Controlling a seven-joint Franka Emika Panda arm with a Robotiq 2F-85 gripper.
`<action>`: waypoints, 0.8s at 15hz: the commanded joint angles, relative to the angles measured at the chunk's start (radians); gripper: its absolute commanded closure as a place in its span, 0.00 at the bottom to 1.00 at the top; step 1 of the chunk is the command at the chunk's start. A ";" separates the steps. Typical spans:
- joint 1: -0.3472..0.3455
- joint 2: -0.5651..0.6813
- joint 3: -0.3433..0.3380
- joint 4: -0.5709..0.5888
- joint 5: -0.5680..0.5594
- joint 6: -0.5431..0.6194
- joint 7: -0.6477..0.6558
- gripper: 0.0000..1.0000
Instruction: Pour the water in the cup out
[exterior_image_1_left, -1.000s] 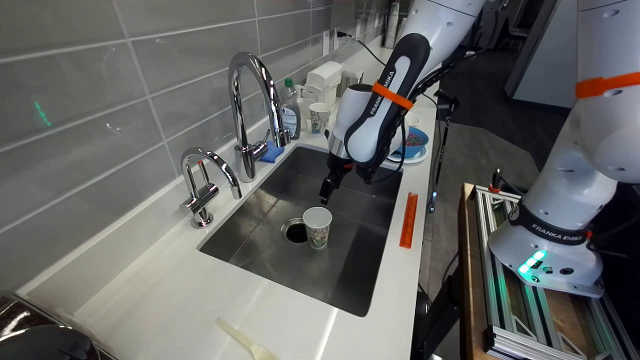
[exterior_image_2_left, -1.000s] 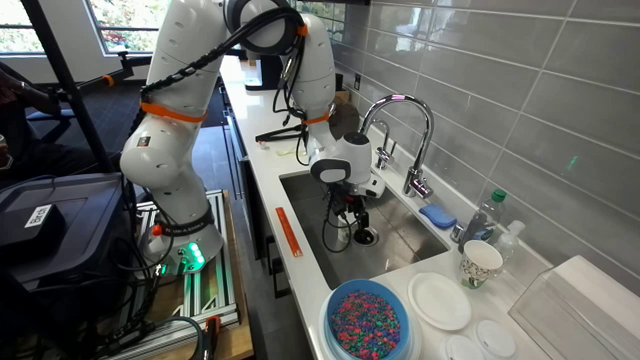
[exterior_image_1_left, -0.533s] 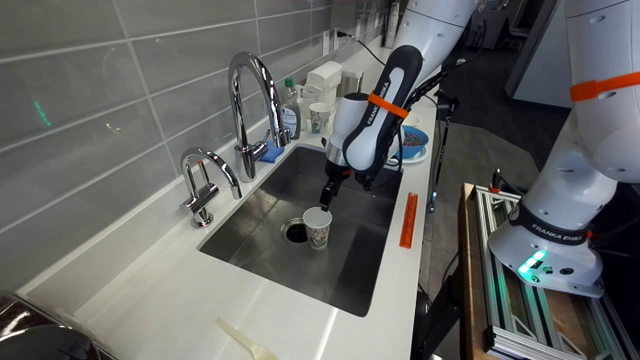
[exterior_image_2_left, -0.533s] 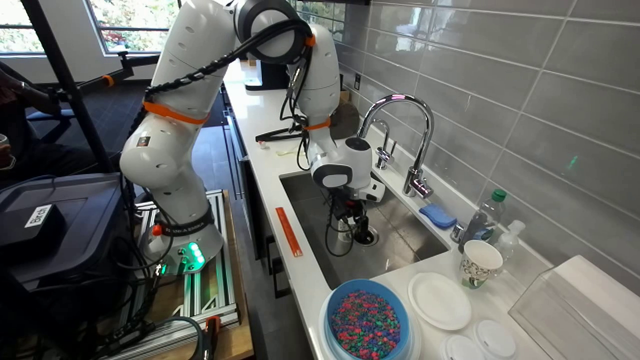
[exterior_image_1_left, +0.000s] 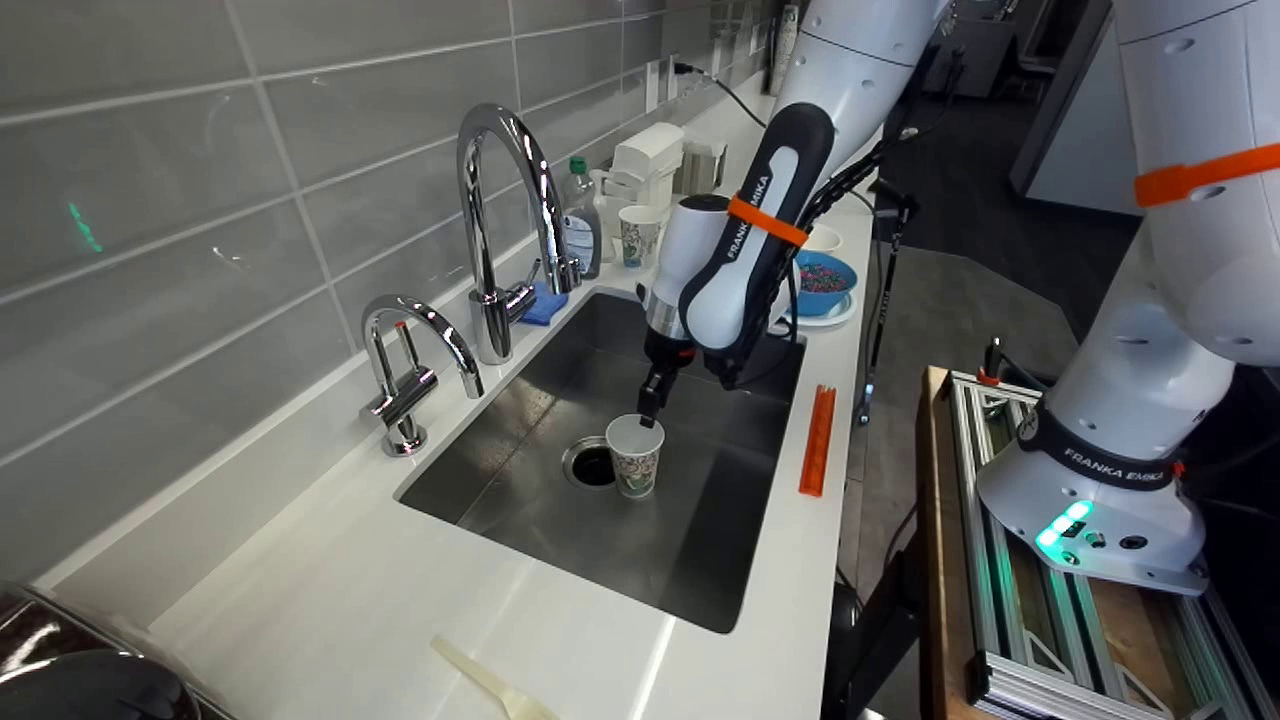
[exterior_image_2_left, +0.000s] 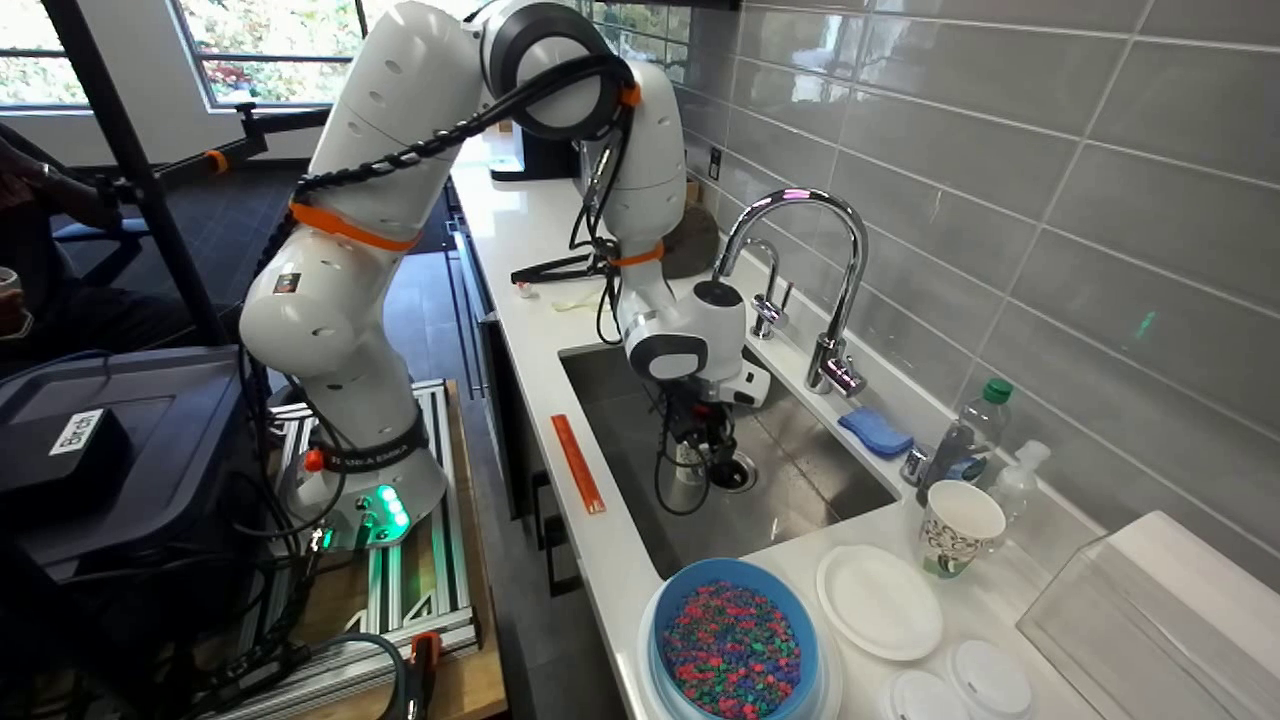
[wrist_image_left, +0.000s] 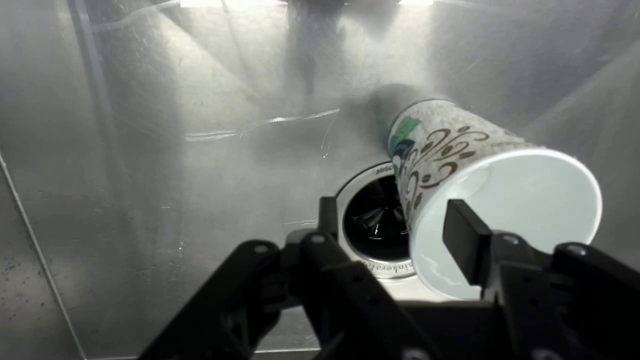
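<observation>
The cup (exterior_image_1_left: 636, 468), white paper with a brown and green pattern, stands upright in the sink beside the drain. In an exterior view, part of it (exterior_image_2_left: 688, 462) shows behind the gripper. My gripper (exterior_image_1_left: 650, 408) is over the cup's rim, pointing down; it also shows in an exterior view (exterior_image_2_left: 715, 452). In the wrist view, the gripper (wrist_image_left: 395, 227) is partly open with the cup's wall showing between its fingers. One finger overlaps the mouth of the cup (wrist_image_left: 445, 145), the other lies past its wall over the drain side. I cannot tell whether the fingertip is below the rim. Water is not clearly visible.
The steel sink (exterior_image_1_left: 700, 540) has a drain (exterior_image_1_left: 590, 465) next to the cup. A tall faucet (exterior_image_1_left: 480, 230) and a small faucet (exterior_image_1_left: 400, 390) stand behind it. An orange strip (exterior_image_1_left: 818, 440) lies on the front edge. A blue dish (exterior_image_2_left: 665, 640) and another paper cup (exterior_image_2_left: 958, 530) stand on the counter.
The arm has lowered, bringing the gripper down toward the cup until its tip overlaps the cup's rim in an exterior view. The cup has not moved.
</observation>
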 joint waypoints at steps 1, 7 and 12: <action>-0.014 0.031 0.013 0.022 -0.027 0.014 0.026 0.51; -0.014 0.037 0.014 0.030 -0.027 0.018 0.027 0.68; -0.022 0.034 0.027 0.029 -0.026 0.020 0.022 1.00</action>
